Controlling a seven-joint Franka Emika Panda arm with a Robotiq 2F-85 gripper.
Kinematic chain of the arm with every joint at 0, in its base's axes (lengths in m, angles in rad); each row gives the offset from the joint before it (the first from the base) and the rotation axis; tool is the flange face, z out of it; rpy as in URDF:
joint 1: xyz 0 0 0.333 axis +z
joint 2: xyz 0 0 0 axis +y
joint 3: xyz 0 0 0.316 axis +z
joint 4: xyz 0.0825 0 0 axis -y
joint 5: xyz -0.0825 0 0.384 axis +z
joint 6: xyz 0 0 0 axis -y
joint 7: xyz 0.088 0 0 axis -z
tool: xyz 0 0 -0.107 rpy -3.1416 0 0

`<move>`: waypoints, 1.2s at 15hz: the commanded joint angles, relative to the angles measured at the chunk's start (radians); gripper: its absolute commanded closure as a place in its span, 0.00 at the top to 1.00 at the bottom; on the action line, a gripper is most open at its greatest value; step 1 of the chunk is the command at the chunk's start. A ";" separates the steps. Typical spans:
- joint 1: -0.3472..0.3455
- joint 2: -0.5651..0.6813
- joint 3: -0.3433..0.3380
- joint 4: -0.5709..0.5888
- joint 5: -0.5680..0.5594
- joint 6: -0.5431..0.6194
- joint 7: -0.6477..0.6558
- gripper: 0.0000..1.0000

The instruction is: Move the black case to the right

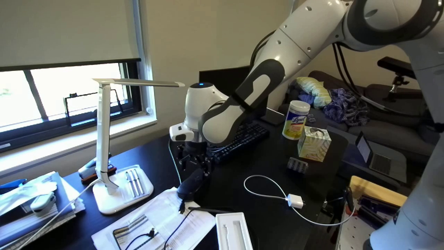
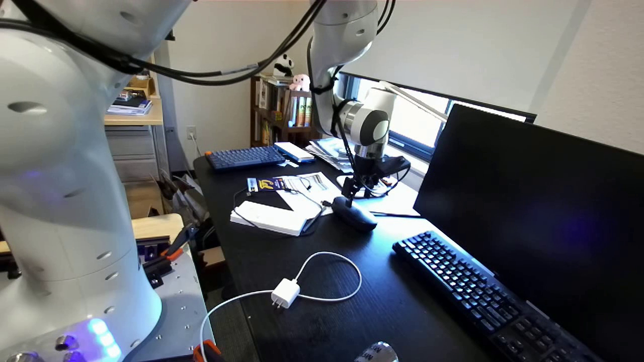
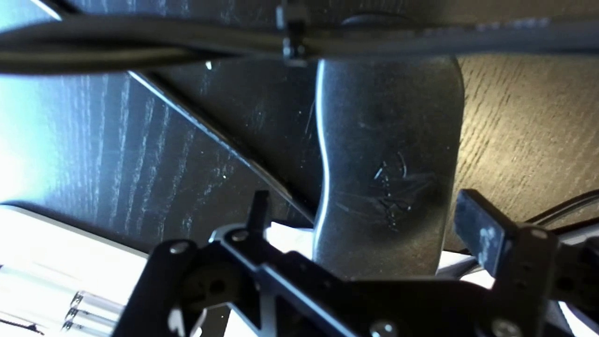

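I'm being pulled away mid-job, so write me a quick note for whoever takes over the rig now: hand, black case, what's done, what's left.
The hand is open, jaws apart on either side of the black case; no grip yet.
The black case lies on the dark desk; one end appears to overlap the printed papers.
Done: the hand is lined up for a grasp. These views can't settle whether the black case has shifted at all.
Left: probably close on the black case, move it right, release, back off.
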 commanded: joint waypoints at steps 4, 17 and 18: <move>0.022 0.011 -0.020 0.018 0.016 -0.015 -0.010 1.00; 0.037 0.046 -0.026 0.060 0.019 -0.017 -0.011 1.00; 0.037 0.053 -0.026 0.069 0.021 -0.023 -0.011 1.00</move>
